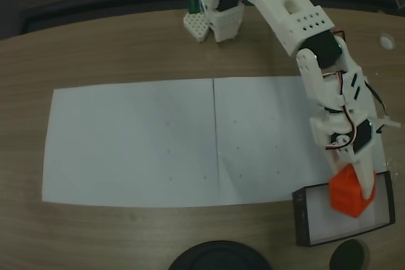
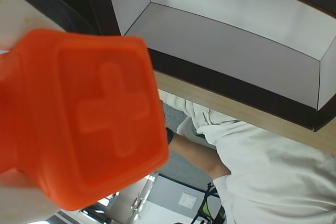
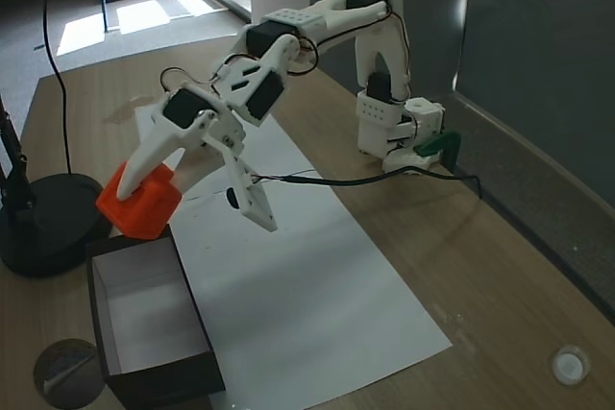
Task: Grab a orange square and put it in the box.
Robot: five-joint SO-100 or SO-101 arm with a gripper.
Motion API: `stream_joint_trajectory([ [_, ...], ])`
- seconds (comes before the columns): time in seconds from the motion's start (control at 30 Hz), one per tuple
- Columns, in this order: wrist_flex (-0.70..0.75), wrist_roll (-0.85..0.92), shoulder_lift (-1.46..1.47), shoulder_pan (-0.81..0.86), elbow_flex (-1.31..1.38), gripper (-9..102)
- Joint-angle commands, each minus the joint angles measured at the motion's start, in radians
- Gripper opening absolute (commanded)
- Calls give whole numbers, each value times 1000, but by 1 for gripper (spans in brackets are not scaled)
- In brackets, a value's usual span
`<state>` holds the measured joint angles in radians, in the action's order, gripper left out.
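Your gripper (image 3: 144, 194) is closed on the orange cube (image 3: 140, 202), holding it up in the air just above the far end of the box (image 3: 105, 335) in a fixed view. In the other fixed view, looking down, the cube (image 1: 350, 195) sits over the box (image 1: 302, 218), covering part of its white floor, with the white arm (image 1: 329, 93) reaching in from the top of the picture. In the wrist view the cube (image 2: 89, 124) is very close to the lens and shows a raised plus sign on its face, and the box (image 2: 131, 9) lies beyond it with its dark walls and white inside. The box rests at the edge of the white paper (image 1: 158, 143) spread on the wooden table (image 1: 95, 42). A round black base (image 3: 48, 223) stands just beside the box, and a person's arm in a white sleeve (image 2: 262, 166) shows past the table edge in the wrist view.
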<state>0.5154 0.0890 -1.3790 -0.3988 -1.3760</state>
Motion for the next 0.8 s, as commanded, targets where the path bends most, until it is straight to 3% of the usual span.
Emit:
stream_joint_trajectory([
  [0.0, -32, -6, -2, 2, 118, 8],
  [0.23, -31, -103, 28, 5, 138, 10],
  [0.47, 77, -124, 28, -14, 167, 25],
  [0.77, 107, -120, 26, -17, 178, 26],
])
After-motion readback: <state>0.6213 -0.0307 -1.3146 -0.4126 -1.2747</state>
